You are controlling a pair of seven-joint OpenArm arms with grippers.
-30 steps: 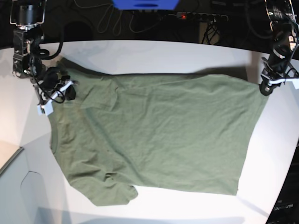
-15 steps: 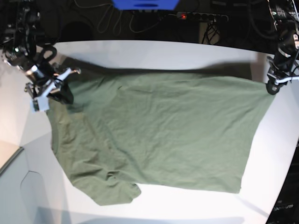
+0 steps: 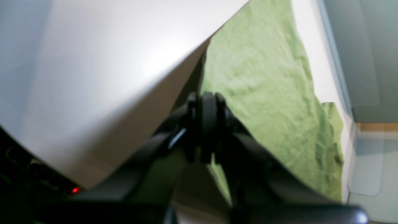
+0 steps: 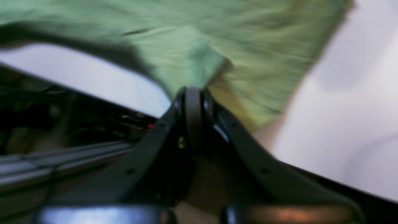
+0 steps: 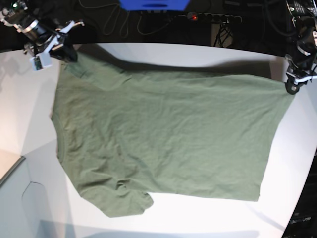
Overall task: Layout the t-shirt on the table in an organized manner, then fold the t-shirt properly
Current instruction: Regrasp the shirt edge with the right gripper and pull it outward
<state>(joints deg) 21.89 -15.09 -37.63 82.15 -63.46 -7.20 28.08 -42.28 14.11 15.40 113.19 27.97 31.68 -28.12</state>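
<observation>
1. I see the t-shirt spread over the middle of the table; its top edge runs close along the table's far edge, from the far left corner to the far right side.
2. A bare white band stays open along the near edge and down the right side; a narrower strip is free on the left, where the table's curved rim cuts in.
3. The shirt's near left part bunches into a wrinkled lobe near the near edge; its right hem lies fairly straight.
4. My right gripper sits at the far left corner, arm reaching in from beyond the edge, jaws pressed together on the shirt's corner; the wrist view is blurred but shows cloth running into the tips.
5. My left gripper hangs at the far right edge, pointing down, pinching the opposite shirt corner.
</observation>
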